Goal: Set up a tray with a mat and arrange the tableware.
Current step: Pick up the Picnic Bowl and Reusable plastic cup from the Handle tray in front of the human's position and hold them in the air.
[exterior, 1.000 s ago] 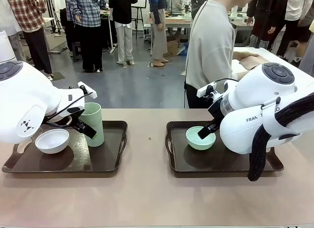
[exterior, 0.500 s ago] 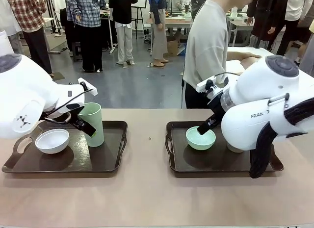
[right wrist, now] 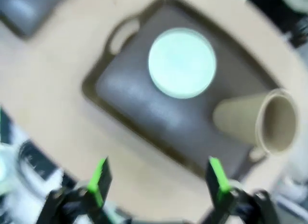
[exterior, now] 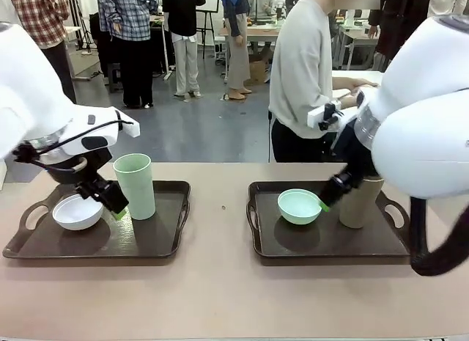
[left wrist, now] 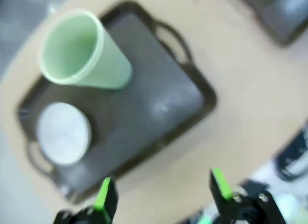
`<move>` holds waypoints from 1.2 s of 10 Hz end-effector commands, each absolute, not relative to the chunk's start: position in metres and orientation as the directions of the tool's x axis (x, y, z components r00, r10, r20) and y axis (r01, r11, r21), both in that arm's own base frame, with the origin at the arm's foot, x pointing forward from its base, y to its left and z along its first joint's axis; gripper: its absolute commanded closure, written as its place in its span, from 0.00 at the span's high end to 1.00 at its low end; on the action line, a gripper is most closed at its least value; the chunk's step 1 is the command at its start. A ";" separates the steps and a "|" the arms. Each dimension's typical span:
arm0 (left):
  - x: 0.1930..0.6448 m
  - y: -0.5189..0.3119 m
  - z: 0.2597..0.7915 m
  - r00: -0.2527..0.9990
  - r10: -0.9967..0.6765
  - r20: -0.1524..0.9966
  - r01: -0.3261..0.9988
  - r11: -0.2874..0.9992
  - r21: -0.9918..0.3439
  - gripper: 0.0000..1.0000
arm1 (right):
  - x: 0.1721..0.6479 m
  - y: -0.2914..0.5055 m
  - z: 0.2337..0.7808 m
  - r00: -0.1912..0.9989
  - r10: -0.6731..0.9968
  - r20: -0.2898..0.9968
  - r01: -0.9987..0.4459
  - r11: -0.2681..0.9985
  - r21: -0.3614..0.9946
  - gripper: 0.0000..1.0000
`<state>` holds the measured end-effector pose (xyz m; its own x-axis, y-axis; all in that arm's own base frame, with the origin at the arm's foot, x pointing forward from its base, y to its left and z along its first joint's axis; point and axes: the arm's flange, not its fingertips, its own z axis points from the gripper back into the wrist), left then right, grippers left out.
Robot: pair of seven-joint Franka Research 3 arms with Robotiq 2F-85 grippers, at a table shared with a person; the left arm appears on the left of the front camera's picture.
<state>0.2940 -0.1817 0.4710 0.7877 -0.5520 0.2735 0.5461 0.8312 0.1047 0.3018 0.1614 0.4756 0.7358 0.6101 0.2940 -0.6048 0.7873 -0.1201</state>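
Observation:
Two dark brown trays sit on the table. The left tray (exterior: 165, 242) holds a small white bowl (exterior: 77, 211) and a tall pale-green tumbler (exterior: 135, 185). My left gripper (exterior: 111, 200) hangs open between them, above the tray; its wrist view looks down on the tumbler (left wrist: 82, 53) and bowl (left wrist: 63, 132), gripper (left wrist: 163, 192) empty. The right tray (exterior: 330, 246) holds a mint-green bowl (exterior: 300, 206) and a tan-brown tumbler (exterior: 360, 202). My right gripper (exterior: 330, 194) hovers open between those, also empty (right wrist: 158, 178) over the bowl (right wrist: 182, 62) and tumbler (right wrist: 260, 120). I cannot tell a mat apart from the tray floors.
A person in a light sweater (exterior: 300, 70) stands at the table's far edge behind the right tray. Bare tabletop (exterior: 220, 209) lies between the trays and along the front edge. More people stand far back in the room.
Both arms have lifted up and away from their trays with the grippers still open. The right arm's rise has uncovered the tan-brown tumbler. The person has shifted slightly left.

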 end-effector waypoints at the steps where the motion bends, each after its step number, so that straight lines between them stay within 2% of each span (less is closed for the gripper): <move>1: 0.250 -0.179 0.464 0.826 -0.505 0.249 0.513 0.858 0.036 1.00 | 0.200 0.117 0.407 0.793 0.585 0.170 -0.585 0.809 -0.057 1.00; 2: 0.251 -0.177 0.459 0.838 -0.480 0.261 0.492 0.870 0.021 1.00 | 0.194 0.113 0.395 0.800 0.580 0.156 -0.583 0.812 -0.031 1.00; 3: 0.256 -0.176 0.456 0.852 -0.438 0.287 0.456 0.890 0.005 1.00 | 0.202 0.112 0.393 0.796 0.582 0.169 -0.574 0.813 -0.097 1.00; 4: 0.269 -0.187 0.482 0.805 -0.541 0.244 0.549 0.835 0.043 1.00 | 0.270 0.151 0.477 0.789 0.596 0.149 -0.593 0.802 -0.072 1.00; 8: 0.269 -0.187 0.483 0.813 -0.526 0.252 0.537 0.843 0.027 1.00 | 0.265 0.149 0.479 0.793 0.594 0.136 -0.590 0.804 -0.072 1.00; 10: 0.277 -0.142 0.493 0.839 -0.485 0.246 0.501 0.866 -0.002 1.00 | 0.282 0.086 0.498 0.874 0.469 0.125 -0.480 0.874 0.077 1.00; 11: 0.282 -0.112 0.495 0.845 -0.471 0.252 0.505 0.858 -0.089 1.00 | 0.286 0.059 0.505 0.891 0.433 0.136 -0.452 0.873 0.181 1.00; 12: 0.290 -0.084 0.497 0.855 -0.428 0.293 0.498 0.835 -0.233 1.00 | 0.293 0.021 0.511 0.917 0.359 0.173 -0.397 0.860 0.321 1.00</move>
